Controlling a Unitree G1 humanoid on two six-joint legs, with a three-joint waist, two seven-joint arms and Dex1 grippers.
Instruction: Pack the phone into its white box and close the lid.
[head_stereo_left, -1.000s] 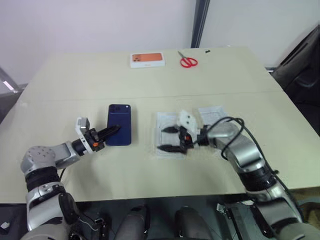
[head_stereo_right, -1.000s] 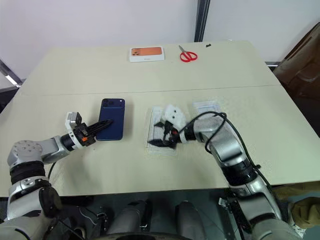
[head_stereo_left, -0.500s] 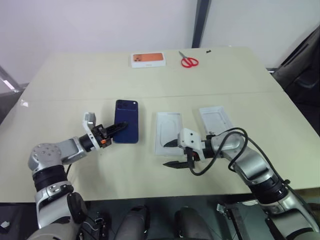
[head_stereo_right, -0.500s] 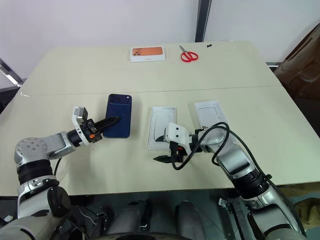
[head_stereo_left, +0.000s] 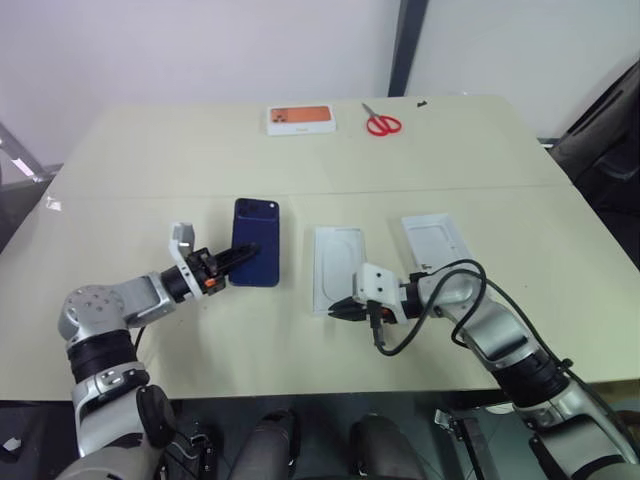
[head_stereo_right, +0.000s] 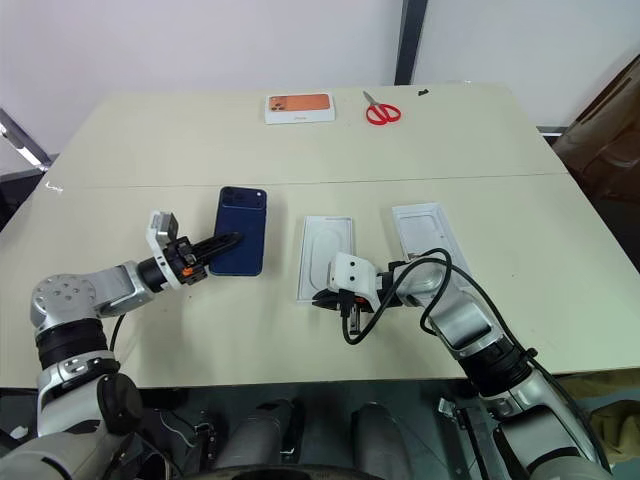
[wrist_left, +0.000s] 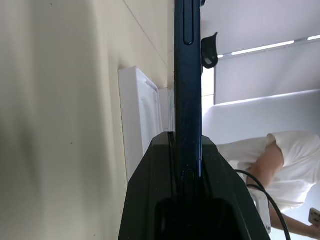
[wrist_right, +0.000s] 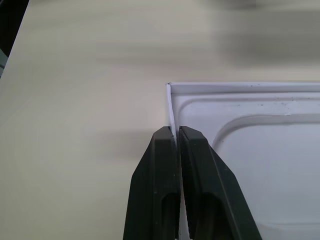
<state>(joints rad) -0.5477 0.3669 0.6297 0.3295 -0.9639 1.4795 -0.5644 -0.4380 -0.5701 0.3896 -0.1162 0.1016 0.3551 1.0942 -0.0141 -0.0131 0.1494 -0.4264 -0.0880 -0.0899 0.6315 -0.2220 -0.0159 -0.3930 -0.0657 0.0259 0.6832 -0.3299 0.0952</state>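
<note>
From my head, the phone (head_stereo_left: 256, 256) lies on the table (head_stereo_left: 180, 160), its left edge clamped in my left claw (head_stereo_left: 243, 253). My right claw (head_stereo_left: 343, 309) is pinched on the near left corner of a white tray with an oval recess (head_stereo_left: 338, 268); another white tray (head_stereo_left: 436, 243) lies to its right. At my left wrist, the fingers (wrist_left: 170, 165) grip the phone's edge. At my right wrist, the fingers (wrist_right: 162, 160) squeeze the tray's rim (wrist_right: 171, 112).

Both arms are silver-grey metal with black joint collars. The left tool (head_stereo_left: 238, 255) has black fingers, an orange patch and a white camera block; the right tool (head_stereo_left: 345, 309) wears a white housing (a black cable loops from it).
</note>
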